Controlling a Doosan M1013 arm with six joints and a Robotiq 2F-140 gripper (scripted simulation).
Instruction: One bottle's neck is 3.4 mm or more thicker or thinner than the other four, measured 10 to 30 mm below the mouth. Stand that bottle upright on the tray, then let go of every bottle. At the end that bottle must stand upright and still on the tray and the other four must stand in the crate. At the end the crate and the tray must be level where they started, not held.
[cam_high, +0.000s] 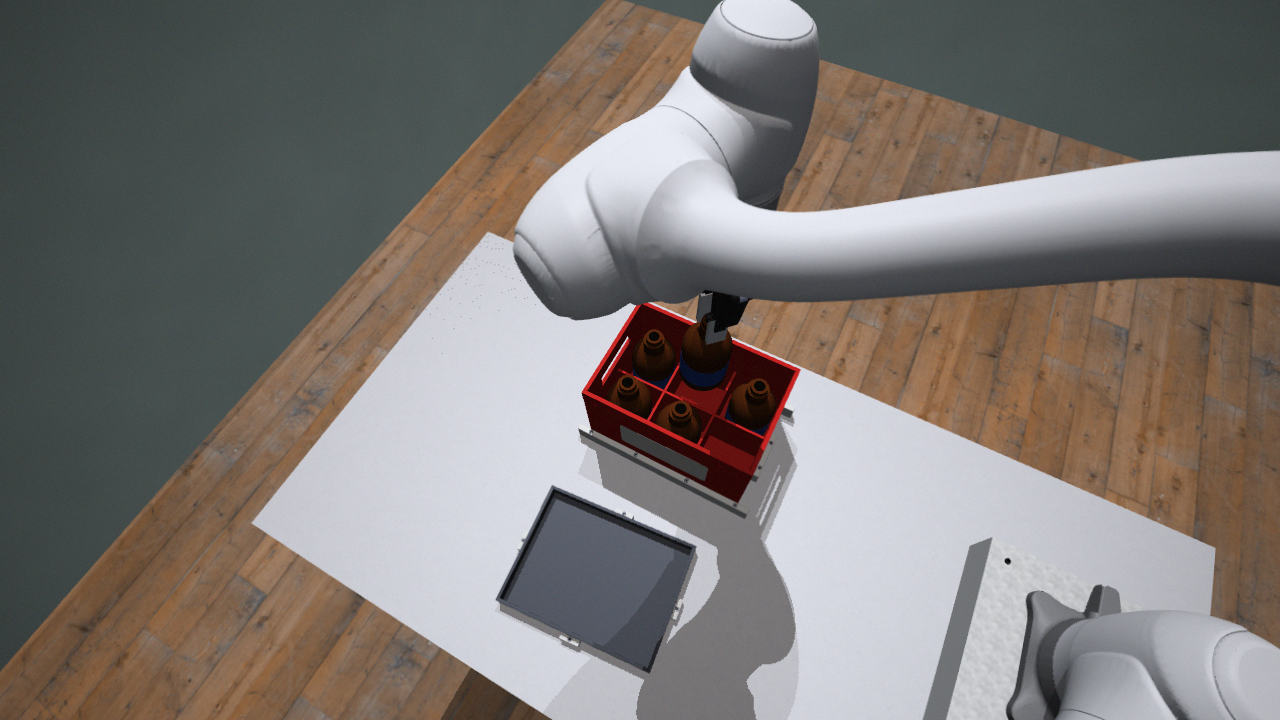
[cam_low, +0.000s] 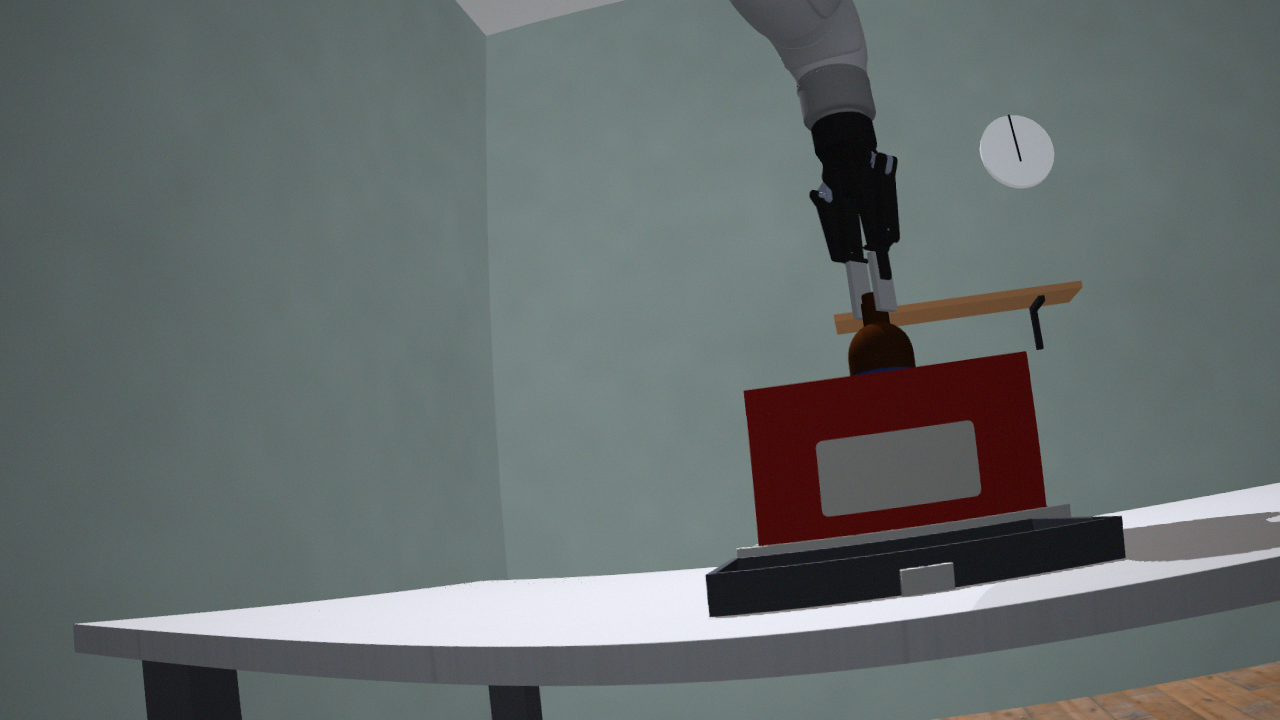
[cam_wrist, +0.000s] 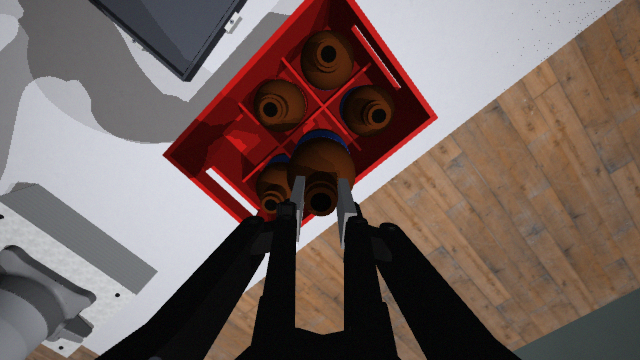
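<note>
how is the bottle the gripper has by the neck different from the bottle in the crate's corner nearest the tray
The gripped bottle is raised, its shoulder and blue band above the crate rim; the corner bottle sits low in its cell. The gripper is shut on the first one's neck; nothing touches the corner bottle. The raised bottle hangs over a back cell, the other stands in a front one. Both are brown and upright.
</note>
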